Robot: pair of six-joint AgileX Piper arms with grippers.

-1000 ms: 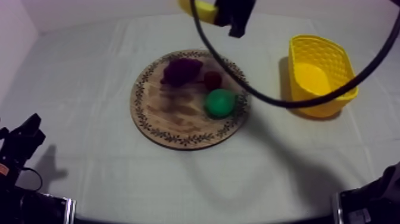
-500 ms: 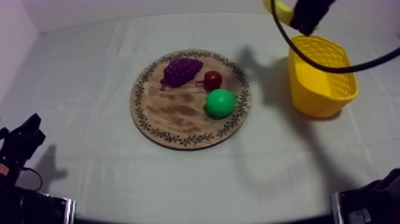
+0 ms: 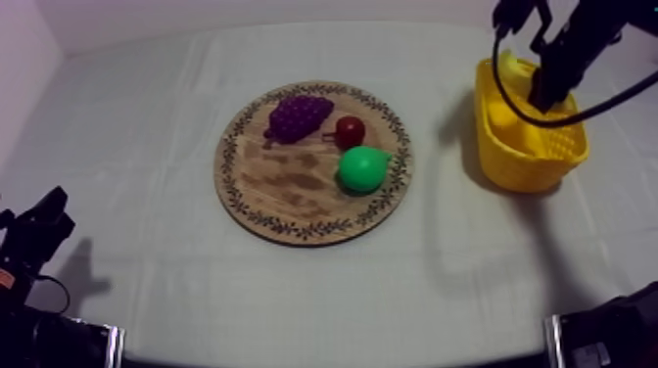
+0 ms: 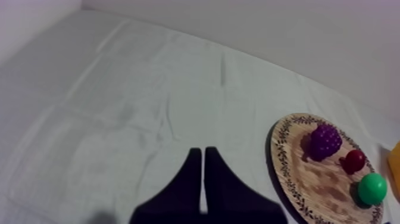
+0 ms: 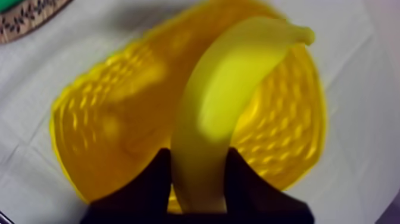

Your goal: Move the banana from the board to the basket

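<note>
No readable text, labels, numbers or signs anywhere.

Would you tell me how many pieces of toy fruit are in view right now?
4. The bunch of grapes, small red fruit and pear sit on the wooden board; the banana is held in the right gripper over the yellow basket.

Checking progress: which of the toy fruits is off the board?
The banana, held in the right claw over the yellow basket. The grapes, small red fruit and pear all lie on the wooden board.
</note>
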